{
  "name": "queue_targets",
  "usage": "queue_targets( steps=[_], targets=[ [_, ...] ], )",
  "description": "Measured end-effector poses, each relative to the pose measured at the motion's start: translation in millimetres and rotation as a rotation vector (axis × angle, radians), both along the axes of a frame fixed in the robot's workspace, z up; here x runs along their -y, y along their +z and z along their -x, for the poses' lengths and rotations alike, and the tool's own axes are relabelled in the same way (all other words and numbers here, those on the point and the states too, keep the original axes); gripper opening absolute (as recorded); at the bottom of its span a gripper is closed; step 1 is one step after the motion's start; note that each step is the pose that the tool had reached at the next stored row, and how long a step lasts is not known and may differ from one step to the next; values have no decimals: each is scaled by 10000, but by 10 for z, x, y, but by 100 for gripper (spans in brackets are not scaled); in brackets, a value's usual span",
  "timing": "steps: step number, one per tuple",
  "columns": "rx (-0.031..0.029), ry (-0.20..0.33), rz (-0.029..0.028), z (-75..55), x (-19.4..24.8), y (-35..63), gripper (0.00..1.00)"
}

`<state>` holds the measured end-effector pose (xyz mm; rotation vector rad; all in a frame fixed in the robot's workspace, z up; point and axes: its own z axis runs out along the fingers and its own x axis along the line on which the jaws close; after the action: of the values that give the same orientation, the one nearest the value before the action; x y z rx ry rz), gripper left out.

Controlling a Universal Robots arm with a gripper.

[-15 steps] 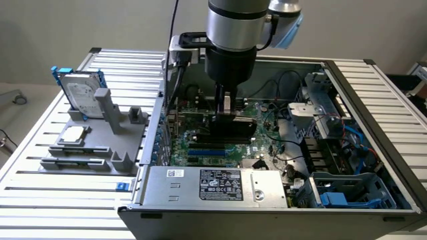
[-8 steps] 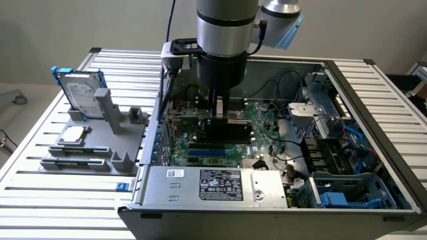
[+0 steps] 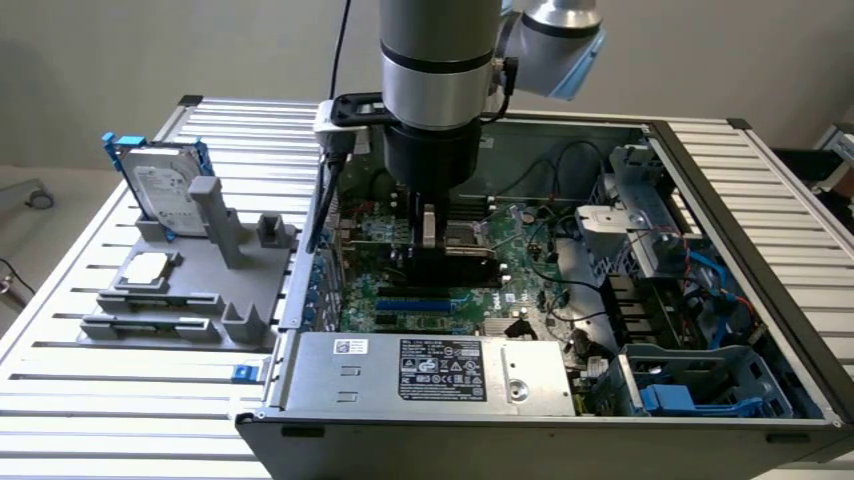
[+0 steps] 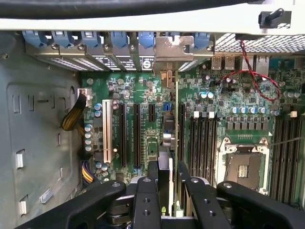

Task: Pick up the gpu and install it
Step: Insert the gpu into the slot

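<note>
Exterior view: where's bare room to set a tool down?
The table is bare between the fixture and its near edge, and along the case's side at the exterior view's right. Crowded: inside the case, where the gripper holds the gpu over the motherboard.

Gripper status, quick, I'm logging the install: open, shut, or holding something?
Gripper: closed, holding the gpu edge-on between its fingers.

Soft, even light fills the computer case (image 3: 467, 452) around the motherboard (image 4: 143, 90). At that board's rear edge the silver bracket of the gpu (image 4: 174, 50) shines pale, and the black gripper (image 4: 168, 167) over it looks shadowed.
</note>
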<state>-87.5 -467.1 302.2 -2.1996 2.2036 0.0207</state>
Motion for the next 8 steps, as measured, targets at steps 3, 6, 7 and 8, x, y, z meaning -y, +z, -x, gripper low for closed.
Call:
queue_targets(
  steps=[3,6,7,8],
  targets=[
    [-1,8,0,0,0,-3,27],
    [1,7,-2,4,0,-34,27],
    [3,7,-2,5,0,-50,27],
    [3,8,-2,5,-1,-58,27]
  ],
)
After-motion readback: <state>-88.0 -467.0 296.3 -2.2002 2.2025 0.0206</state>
